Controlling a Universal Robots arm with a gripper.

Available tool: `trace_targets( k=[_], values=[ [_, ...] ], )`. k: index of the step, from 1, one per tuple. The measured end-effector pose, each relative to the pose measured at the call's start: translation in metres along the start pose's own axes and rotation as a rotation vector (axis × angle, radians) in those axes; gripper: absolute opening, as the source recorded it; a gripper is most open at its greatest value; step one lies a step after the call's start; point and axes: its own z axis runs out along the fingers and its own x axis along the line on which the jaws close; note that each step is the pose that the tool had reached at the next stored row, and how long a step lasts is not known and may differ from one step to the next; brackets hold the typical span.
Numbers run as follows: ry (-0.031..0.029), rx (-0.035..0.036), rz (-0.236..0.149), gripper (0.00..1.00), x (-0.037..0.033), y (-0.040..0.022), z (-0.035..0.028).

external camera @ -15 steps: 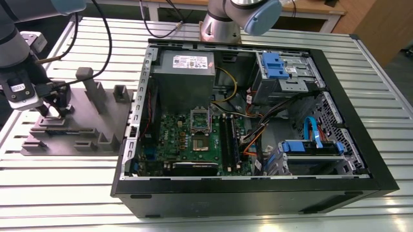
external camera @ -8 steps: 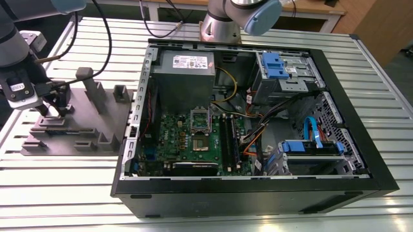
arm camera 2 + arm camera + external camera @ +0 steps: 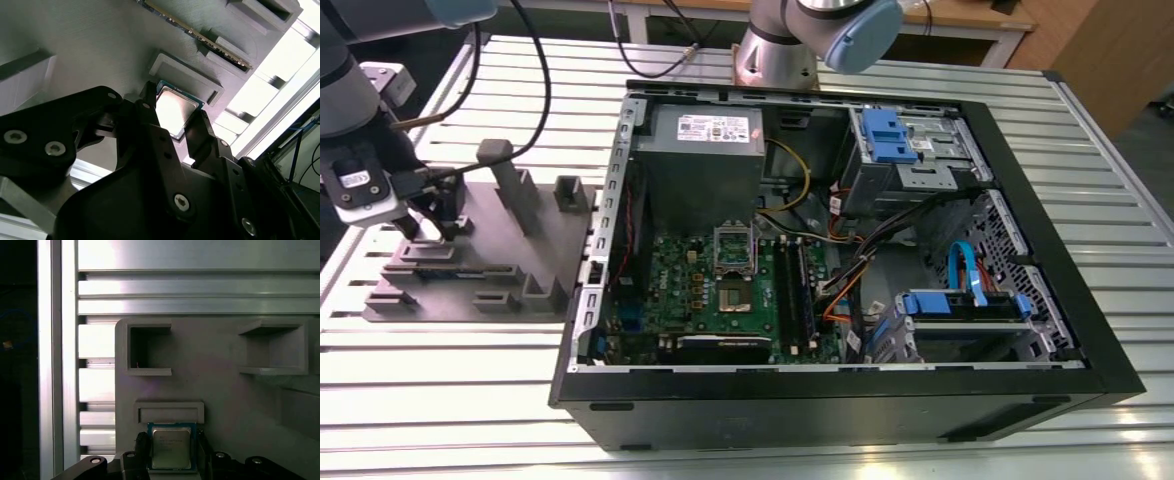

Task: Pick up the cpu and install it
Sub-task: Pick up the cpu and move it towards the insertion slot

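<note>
Second wrist view — the cpu [image 3: 175,111] lies flat against the grey fixture block [image 3: 75,45], squarely between the fingers of the gripper [image 3: 174,113], which look clamped on its opposite edges — lifted or not, hard to say.

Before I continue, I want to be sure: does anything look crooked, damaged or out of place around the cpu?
Nothing stands out. The cpu sits square between the tool's fingers at the grey fixture block, with no visible damage.
</note>
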Motion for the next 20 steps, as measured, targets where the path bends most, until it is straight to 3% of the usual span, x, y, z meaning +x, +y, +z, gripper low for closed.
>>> trace_targets(
  k=[20],
  values=[
    [-0.0001,-0.0002,0.0,0.47,0.0,0.0,-0.0078]
  ],
)
